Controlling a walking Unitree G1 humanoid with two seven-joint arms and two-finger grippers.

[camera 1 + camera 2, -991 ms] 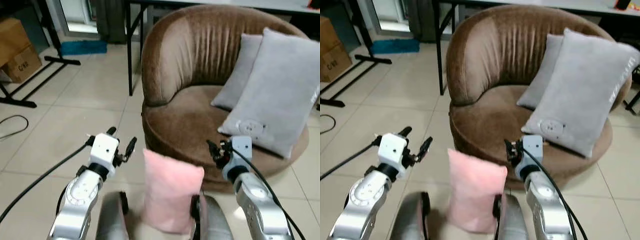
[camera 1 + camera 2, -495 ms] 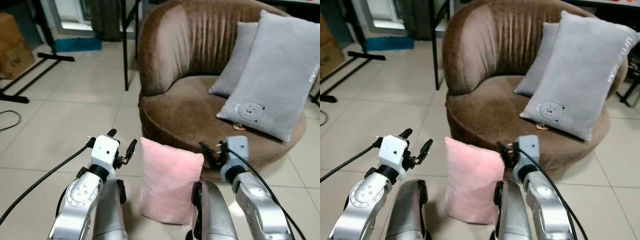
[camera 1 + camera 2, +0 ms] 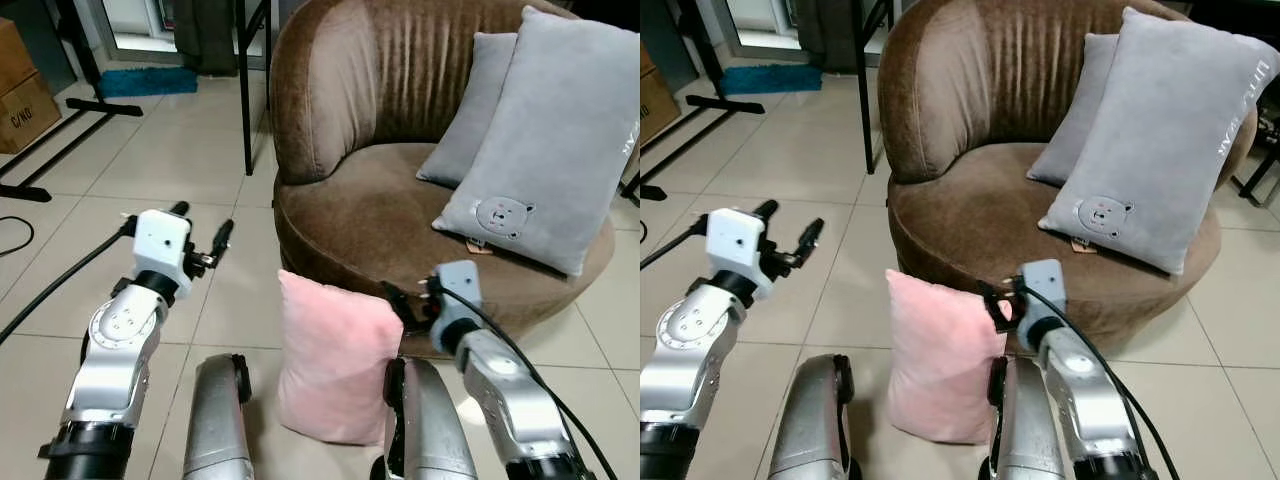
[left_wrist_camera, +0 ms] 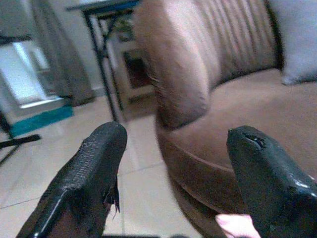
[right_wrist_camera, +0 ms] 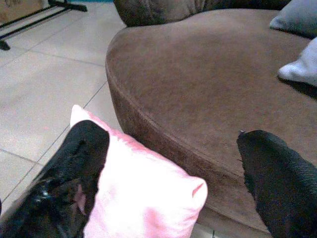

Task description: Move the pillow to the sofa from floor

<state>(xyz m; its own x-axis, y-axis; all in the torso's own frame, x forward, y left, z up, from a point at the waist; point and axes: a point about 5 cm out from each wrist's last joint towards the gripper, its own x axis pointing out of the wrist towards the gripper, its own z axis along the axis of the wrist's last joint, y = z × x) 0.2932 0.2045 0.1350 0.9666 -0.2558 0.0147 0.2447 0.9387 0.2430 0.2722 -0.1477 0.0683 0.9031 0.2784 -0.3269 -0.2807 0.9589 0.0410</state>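
We stand on a pale tiled floor in front of a round brown sofa, with a cardboard box near the far left edge of the floor and black stand legs beside it. On the sofa seat, two grey pillows lean against its backrest on our right side, so the left part of the seat is bare and, we think, is the place for the delivery. The pink pillow stands upright on the floor, just in front of the sofa's front edge, between our two arms. Our right gripper is at the pillow's upper right corner with its jaws wide, probably to take that corner. Our left gripper is raised to the left, well apart, jaws also wide.
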